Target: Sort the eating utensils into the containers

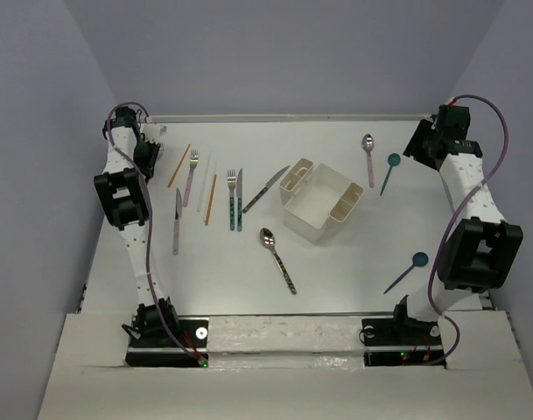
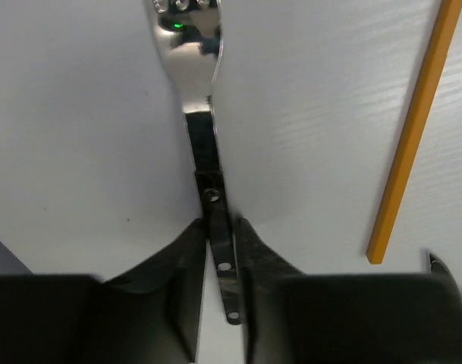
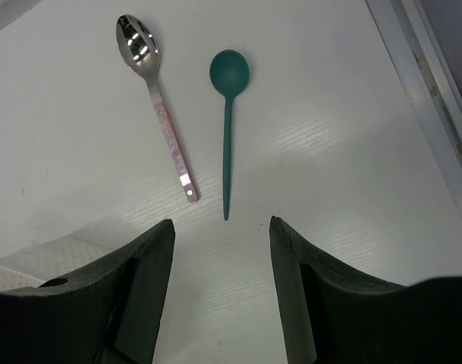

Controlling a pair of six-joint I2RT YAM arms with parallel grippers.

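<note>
Left gripper (image 2: 219, 227), close under its own camera: pinches a fork (image 2: 194, 45) by the riveted handle, flat on the white table (image 2: 79, 136) at the far-left corner, just left of an orange chopstick (image 2: 413, 129). Right gripper (image 3: 221, 224): hangs spread near a pink-handled spoon (image 3: 166, 125) and a teal spoon (image 3: 227, 114), right of the white caddy (image 1: 306, 220).

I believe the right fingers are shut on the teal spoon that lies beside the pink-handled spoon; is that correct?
Not quite: the right fingers stand open and hold nothing. The teal spoon lies free ahead of them, beside the pink-handled spoon, as the right wrist view shows.
</note>
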